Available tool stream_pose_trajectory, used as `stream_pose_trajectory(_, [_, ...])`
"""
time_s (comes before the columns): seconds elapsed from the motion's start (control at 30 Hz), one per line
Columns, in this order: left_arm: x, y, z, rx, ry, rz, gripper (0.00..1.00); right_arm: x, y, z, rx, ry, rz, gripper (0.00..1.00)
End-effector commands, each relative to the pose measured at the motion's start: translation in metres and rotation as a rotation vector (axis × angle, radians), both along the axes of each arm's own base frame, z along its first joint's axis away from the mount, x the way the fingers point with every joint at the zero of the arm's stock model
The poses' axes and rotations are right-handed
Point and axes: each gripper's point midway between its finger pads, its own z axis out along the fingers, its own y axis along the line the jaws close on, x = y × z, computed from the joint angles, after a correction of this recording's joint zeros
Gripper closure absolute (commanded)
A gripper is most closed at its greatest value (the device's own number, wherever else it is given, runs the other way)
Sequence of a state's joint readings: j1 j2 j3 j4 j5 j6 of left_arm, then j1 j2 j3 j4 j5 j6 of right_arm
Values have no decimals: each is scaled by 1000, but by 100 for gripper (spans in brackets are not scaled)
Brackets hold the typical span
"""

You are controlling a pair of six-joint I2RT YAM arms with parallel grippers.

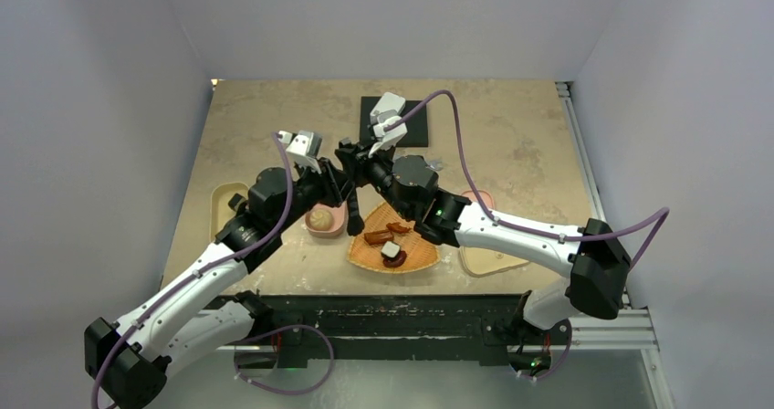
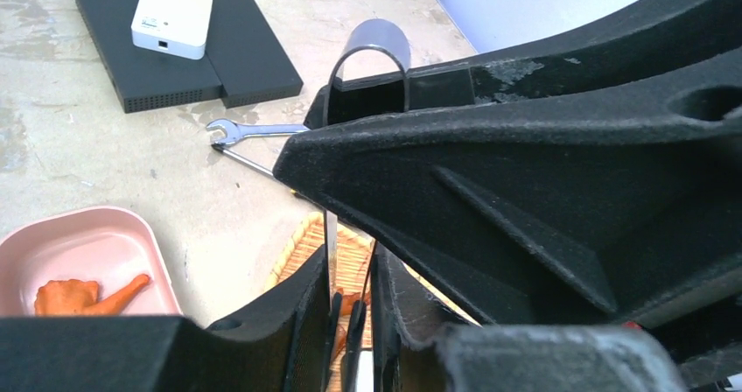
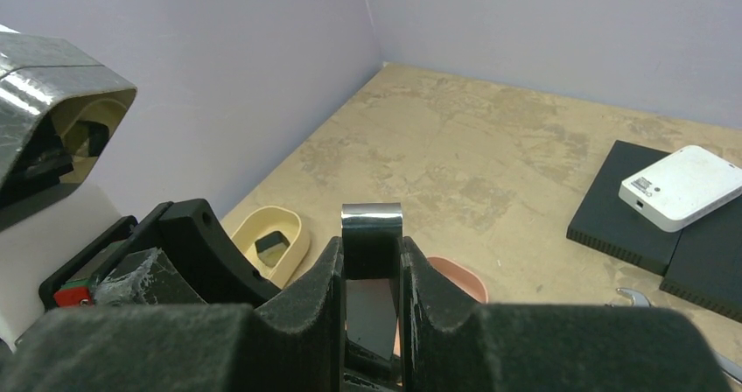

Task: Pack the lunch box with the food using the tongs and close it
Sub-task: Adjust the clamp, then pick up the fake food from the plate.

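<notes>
A mottled beige table (image 1: 511, 144) sits between pale lilac walls (image 1: 109, 62). Two arms meet at centre frame. Two black slabs (image 2: 192, 51) lie butted together at upper centre, with one white box (image 2: 171, 14) on them. One woven tray (image 1: 420, 256) at lower centre carries four food pieces, among them a brown sausage (image 1: 377, 236) and a black-and-white piece (image 1: 391, 249). Two cream containers (image 1: 224, 199) lie at left and right. There are two pink dishes (image 1: 321, 234); the one left of the tray holds one bun (image 1: 320, 217). One wrench (image 2: 236, 130) lies near the slabs.

The one pair of tongs (image 3: 371, 217) hangs at centre frame over the tray's left edge. Its long axis runs up and down the frame, with the bent joined end up and the tips down. The right gripper (image 3: 370, 252) is clamped on the joined end. The left gripper (image 2: 350, 265) flanks the two thin arms lower down; I cannot tell whether it presses them.
</notes>
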State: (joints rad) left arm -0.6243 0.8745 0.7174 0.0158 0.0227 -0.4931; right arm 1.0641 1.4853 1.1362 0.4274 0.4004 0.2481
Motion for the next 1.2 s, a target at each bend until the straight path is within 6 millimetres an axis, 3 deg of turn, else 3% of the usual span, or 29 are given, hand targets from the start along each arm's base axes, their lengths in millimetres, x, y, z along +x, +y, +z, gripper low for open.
stream_pose_trajectory(0.0, [5,0,37,-61,-76,11,82,-4,-1,5,6,-21,7,100])
stream_pose_trajectory(0.1, [5,-4,31,-48,-70,-6,86,-5,-3,8,15,-22,7,96])
stream_pose_trajectory(0.43, [12,-8,-4,-8,-116,-18,87,-12,-34,29,73,0,-51,32])
stream_pose_trajectory(0.57, [12,-14,-15,-7,-141,-41,87,-12,-54,39,73,-6,-104,18])
stream_pose_trajectory(0.87, [-8,-47,-12,18,-331,-180,82,18,-131,27,108,29,-203,11])
stream_pose_trajectory(0.97, [-11,-50,-15,46,-368,-208,79,18,-152,22,118,32,-237,10])
stream_pose_trajectory(1.17, [-9,-47,-35,135,-384,-216,74,15,-162,12,100,47,-250,9])
